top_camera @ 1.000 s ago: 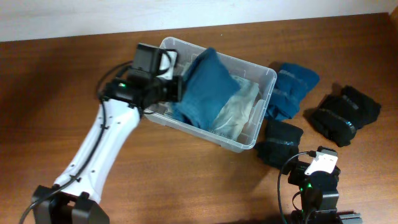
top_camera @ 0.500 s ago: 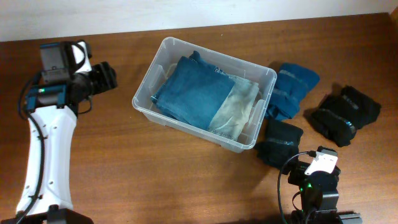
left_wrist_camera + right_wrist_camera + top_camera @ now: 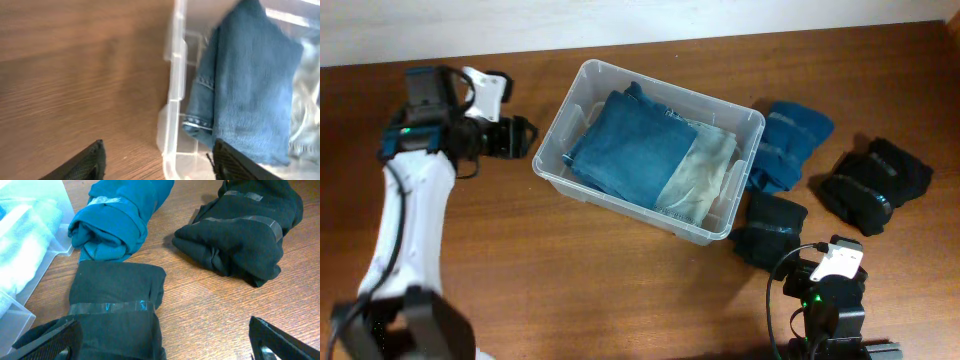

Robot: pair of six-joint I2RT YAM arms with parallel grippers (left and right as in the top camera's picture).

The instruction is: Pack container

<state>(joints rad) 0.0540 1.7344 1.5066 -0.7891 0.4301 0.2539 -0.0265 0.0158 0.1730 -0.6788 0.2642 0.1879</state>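
Observation:
The container (image 3: 720, 102) is a clear plastic bin in the middle of the table. Folded blue jeans (image 3: 625, 150) and a pale cloth (image 3: 700, 175) lie in it. My left gripper (image 3: 520, 135) is open and empty, just left of the container's left end. In the left wrist view its fingers (image 3: 160, 162) straddle the rim (image 3: 176, 55), with the jeans (image 3: 250, 75) inside. My right gripper (image 3: 830, 268) is open and empty at the front right. In the right wrist view its fingers (image 3: 165, 345) are low over a taped black bundle (image 3: 115, 305).
Right of the container lie a rolled teal bundle (image 3: 790, 145), a small black bundle (image 3: 768, 230) and a bigger black bundle (image 3: 875, 185). The teal bundle (image 3: 120, 215) and the bigger black bundle (image 3: 245, 235) also show in the right wrist view.
The left gripper let the jeans go into the container, swung away to the far left, then came back towards the container's left end. The right arm has not moved.

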